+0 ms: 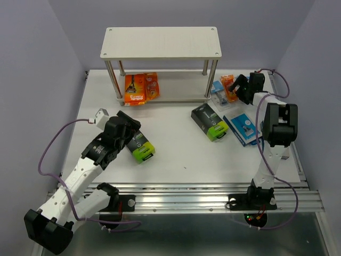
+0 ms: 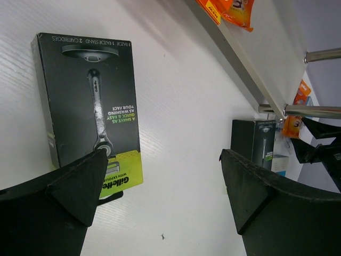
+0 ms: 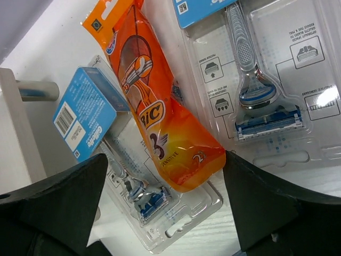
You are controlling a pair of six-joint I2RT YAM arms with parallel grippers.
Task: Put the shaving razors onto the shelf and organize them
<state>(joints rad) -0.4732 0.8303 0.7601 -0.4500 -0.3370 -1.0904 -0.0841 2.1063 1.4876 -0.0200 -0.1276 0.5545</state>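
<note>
The two-tier shelf (image 1: 160, 42) stands at the back; orange razor packs (image 1: 139, 88) lie on its lower board. My left gripper (image 1: 129, 128) is open and empty, well above a black-and-lime razor box (image 1: 141, 148), which shows left of its fingers in the left wrist view (image 2: 90, 106). A second black-and-lime box (image 1: 210, 122) lies mid-table. My right gripper (image 1: 241, 88) is open, hovering over an orange flat pack (image 3: 157, 106) that lies on a light-blue blister card (image 3: 128, 176). Another blister card (image 3: 266, 96) lies beside it. A blue box (image 1: 243, 128) lies near the right arm.
The shelf's silver posts (image 1: 210, 80) stand close to the right-hand cluster of packs. The second black-and-lime box also shows far off in the left wrist view (image 2: 254, 140). The table's right edge runs just past the right arm.
</note>
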